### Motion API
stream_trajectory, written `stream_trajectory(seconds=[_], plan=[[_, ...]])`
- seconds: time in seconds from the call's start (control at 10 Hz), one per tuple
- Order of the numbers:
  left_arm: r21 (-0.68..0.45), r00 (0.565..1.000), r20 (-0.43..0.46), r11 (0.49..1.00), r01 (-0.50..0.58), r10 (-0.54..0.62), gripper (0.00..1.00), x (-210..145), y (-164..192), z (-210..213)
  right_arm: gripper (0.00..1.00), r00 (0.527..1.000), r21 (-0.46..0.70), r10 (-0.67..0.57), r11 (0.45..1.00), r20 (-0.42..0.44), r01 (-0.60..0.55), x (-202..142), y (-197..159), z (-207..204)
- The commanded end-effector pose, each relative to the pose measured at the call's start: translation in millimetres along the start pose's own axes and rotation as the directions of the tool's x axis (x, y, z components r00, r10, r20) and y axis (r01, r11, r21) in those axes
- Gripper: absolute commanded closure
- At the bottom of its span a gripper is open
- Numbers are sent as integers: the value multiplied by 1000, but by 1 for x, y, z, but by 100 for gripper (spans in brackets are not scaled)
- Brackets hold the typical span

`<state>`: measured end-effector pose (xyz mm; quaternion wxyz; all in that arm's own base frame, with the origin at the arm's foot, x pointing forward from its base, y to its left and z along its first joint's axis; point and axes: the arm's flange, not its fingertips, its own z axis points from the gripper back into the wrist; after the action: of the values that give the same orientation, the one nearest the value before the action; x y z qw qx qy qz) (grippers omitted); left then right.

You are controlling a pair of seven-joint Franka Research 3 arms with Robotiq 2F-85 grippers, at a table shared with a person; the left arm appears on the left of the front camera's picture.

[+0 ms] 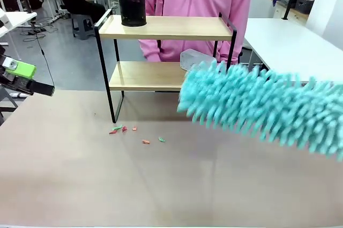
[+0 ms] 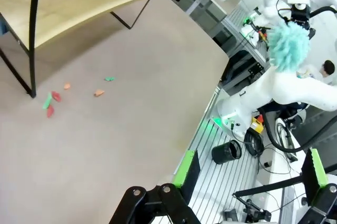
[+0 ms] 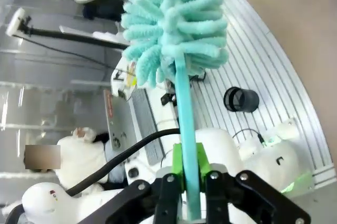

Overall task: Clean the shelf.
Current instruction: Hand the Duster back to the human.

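The left gripper (image 2: 251,171) gaped wide and empty at the left edge of the table (image 1: 80,174). The shelf (image 1: 166,27) stood mid-table toward the person (image 1: 193,2), a black cylinder (image 1: 132,6) on its top board, coloured scraps (image 1: 124,129) by its front leg. The right gripper (image 3: 190,182) clamped the handle of a teal duster (image 1: 257,104).

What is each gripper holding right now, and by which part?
Right gripper grips the fluffy turquoise microfibre duster by its thin plastic handle; left gripper is open, holding nothing.
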<state>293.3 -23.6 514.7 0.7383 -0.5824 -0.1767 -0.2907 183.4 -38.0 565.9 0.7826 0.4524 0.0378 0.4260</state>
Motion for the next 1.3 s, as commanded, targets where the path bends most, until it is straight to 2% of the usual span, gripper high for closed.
stream_trajectory(seconds=[0.0,0.2,0.4,0.6,0.9,1.1,1.2], plan=[[-17,997,-68,1000,26,-28,0,12,0,-32,88,978,22,85,996,-190,-82,49,-8,2],[-120,986,-151,992,50,-68,0,35,-5,-83,88,954,-9,97,995,-283,-103,92,-7,-5],[-207,969,-232,978,32,-81,0,44,-9,-130,88,935,-41,52,997,-350,-71,129,-16,-22],[-226,956,-280,974,25,-90,0,48,-10,-175,88,917,-37,53,997,-394,-74,162,-26,-40],[-238,927,-358,971,25,-112,0,49,-4,-215,88,894,29,100,995,-437,-97,180,-32,-47],[-240,902,-401,969,63,-158,0,46,-1,-237,88,880,71,135,991,-456,-115,186,-33,-50],[-257,889,-425,964,62,-171,0,44,-1,-244,88,889,57,123,992,-440,-109,188,-35,-49]])
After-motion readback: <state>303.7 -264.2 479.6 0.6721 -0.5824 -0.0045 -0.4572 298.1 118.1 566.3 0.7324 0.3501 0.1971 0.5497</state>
